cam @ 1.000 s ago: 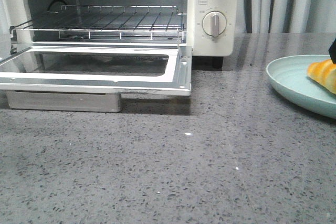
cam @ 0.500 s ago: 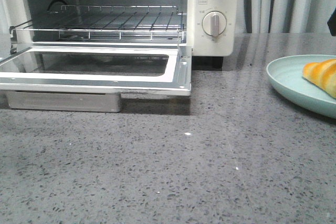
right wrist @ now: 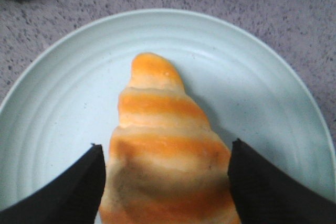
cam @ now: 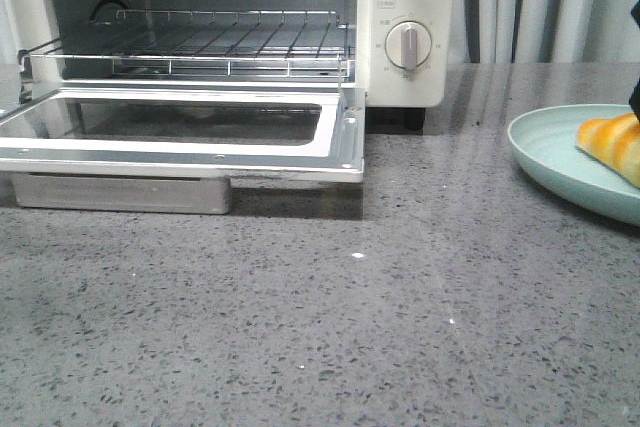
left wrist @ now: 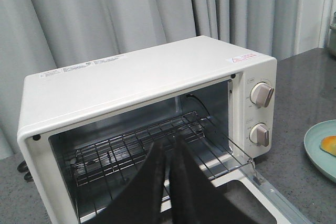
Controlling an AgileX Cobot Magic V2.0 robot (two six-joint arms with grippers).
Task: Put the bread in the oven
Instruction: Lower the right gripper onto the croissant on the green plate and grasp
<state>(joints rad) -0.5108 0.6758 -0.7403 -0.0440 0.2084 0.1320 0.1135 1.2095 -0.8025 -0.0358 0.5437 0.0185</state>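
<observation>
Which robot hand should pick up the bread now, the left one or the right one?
The right hand. Its open fingers sit on either side of the bread on the plate. The left hand is shut and far off, in front of the oven.

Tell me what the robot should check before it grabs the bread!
1. Oven door open: ok, it lies flat in the front view.
2. Wire rack free of things: ok.
3. Bread lying on the plate: ok.
4. Right claw open, one finger either side of the bread: ok.
5. Fingers touching the bread: cannot tell; the left one shows a thin gap.
6. Left claw out of the way: ok, it sits shut before the oven mouth.
</observation>
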